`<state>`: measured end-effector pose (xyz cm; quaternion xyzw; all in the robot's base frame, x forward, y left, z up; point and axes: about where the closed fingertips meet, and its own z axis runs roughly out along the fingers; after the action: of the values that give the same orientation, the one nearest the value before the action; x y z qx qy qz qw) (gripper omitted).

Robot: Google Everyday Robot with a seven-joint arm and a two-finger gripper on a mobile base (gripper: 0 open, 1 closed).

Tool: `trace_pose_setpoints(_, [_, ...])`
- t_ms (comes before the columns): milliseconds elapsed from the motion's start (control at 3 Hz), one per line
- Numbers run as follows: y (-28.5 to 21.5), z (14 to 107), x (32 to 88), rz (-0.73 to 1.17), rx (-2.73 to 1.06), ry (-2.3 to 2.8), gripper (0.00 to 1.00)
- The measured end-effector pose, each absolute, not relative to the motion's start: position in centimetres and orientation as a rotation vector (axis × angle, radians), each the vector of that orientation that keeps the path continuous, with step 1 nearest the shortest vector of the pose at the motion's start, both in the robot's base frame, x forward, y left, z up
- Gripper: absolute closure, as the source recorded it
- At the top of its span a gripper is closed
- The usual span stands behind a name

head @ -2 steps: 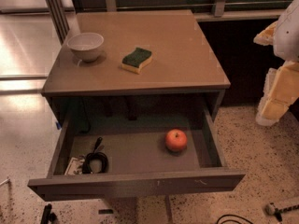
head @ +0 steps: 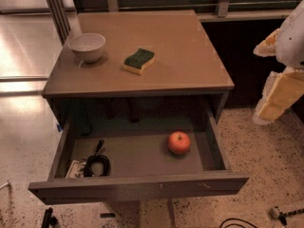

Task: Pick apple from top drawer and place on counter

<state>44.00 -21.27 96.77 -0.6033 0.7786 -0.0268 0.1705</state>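
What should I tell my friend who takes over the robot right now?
End effector: at the right edge of the view, off to the side of the table, well apart from the apple.
Apple: lying in the open top drawer, right of middle.
Counter: holds a white bowl and a green-and-yellow sponge.
Done: drawer is open.
Left: reach in, grasp the apple, lift it out, set it on the counter.

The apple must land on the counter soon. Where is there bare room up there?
The counter is bare from the sponge to its right edge, and along the front. The left side is crowded by the bowl and the sponge. The pincer hangs beyond the right edge.
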Motion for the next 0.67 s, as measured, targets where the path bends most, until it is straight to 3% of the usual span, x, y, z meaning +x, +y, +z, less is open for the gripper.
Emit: trace_pose_setpoints(667, [-16.6, 88.4, 45.3, 0.177, -1.658, 2.125, 0.64])
